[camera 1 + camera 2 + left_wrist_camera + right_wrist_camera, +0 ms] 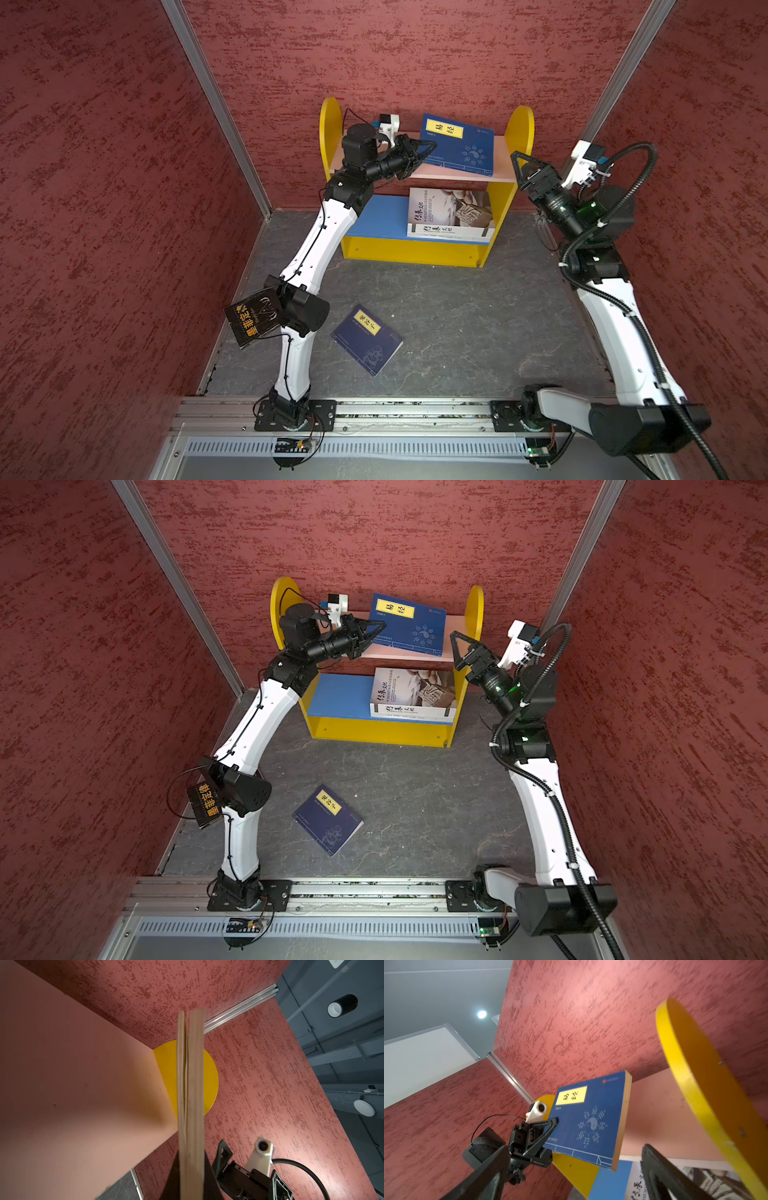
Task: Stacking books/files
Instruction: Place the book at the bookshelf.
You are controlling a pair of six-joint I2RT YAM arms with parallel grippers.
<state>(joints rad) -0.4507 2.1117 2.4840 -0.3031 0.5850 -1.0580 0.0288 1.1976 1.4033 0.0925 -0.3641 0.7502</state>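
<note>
Navy book pinched by one edge at the top shelf, the other end effector left empty

The left end effector was closed on the near edge of a navy book, which was held tilted over the pink top shelf of the yellow bookcase; whether its far part touched the board could not be told. The right end effector was spread wide and empty, near the book's far end. The white/grey books lay on the blue shelf below the left end effector; the second navy book and the black book were much nearer the arm bases, down at the table. A slip was judged the main risk. With so thin a pinch, the book could pivot, its pages could part, and it could be dropped off the shelf front or caught on the side panel.
</note>
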